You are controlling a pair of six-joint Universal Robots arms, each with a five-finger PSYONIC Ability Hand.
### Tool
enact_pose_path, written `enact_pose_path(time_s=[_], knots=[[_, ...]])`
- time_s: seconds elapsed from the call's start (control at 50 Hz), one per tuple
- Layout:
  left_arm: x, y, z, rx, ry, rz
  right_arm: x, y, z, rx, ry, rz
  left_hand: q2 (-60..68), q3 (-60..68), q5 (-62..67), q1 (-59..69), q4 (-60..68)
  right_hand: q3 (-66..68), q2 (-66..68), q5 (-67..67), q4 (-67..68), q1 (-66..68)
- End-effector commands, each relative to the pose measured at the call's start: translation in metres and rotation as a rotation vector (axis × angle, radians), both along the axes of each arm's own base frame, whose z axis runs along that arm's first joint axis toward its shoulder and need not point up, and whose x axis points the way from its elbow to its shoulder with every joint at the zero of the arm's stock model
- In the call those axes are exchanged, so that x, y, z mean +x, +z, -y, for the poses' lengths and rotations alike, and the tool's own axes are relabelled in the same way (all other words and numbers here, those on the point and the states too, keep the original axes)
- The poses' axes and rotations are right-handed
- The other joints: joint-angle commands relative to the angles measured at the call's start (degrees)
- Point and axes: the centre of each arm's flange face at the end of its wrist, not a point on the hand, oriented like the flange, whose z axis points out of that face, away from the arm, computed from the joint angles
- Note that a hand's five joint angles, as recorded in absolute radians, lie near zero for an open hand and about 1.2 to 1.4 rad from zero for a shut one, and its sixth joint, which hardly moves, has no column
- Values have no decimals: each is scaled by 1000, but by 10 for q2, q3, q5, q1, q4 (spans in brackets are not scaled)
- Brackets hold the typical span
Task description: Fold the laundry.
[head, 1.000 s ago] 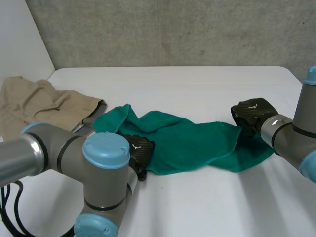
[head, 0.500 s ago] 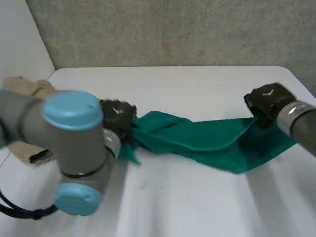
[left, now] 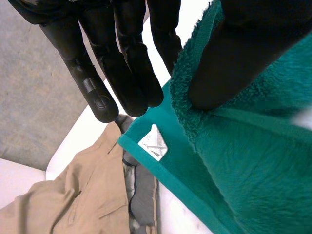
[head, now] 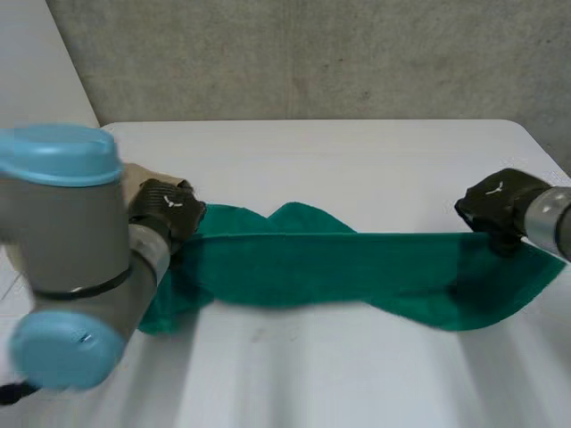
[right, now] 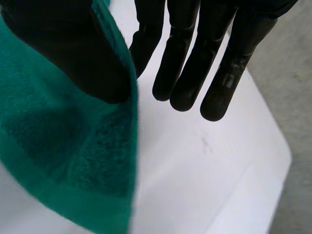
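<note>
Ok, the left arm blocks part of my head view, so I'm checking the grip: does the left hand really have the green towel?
Observer: Yes. In the left wrist view the left hand pinches an edge of the green towel between its thumb and straight fingers.
Operator: Which part of the towel?
Observer: Near a corner. A white label sits on the hem just off the fingertips.
Operator: And the right hand?
Observer: In its own wrist view the right hand pinches the towel's edge the same way, thumb against straight fingers.
</note>
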Motion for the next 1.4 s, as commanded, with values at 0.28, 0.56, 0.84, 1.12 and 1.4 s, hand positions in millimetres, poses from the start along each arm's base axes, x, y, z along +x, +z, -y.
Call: enact_pose_path(time_s=[0.28, 0.56, 0.84, 1.12, 1.4], knots=[[-57, 113, 113, -726, 24, -279, 25, 99, 106, -469, -84, 598, 115, 118, 145, 149, 113, 127, 127, 131, 118, 237], [-25, 191, 52, -943, -18, -500, 15, 202, 58, -823, 63, 845, 115, 118, 145, 149, 113, 127, 127, 131, 118, 237], [-11, 11, 18, -441, -70, -226, 8, 0, 19, -215, -5, 301, 115, 118, 145, 149, 113, 127, 127, 131, 118, 237], [7, -82, -20, -120, -87, -54, -16, -72, -10, 45, -76, 243, -177, -174, -146, -143, -178, 127, 127, 131, 118, 237], [22, -92, -6, -91, 13, -47, -33, -77, 6, -26, -143, 300, -467, -464, -436, -433, -469, 127, 127, 131, 118, 237]])
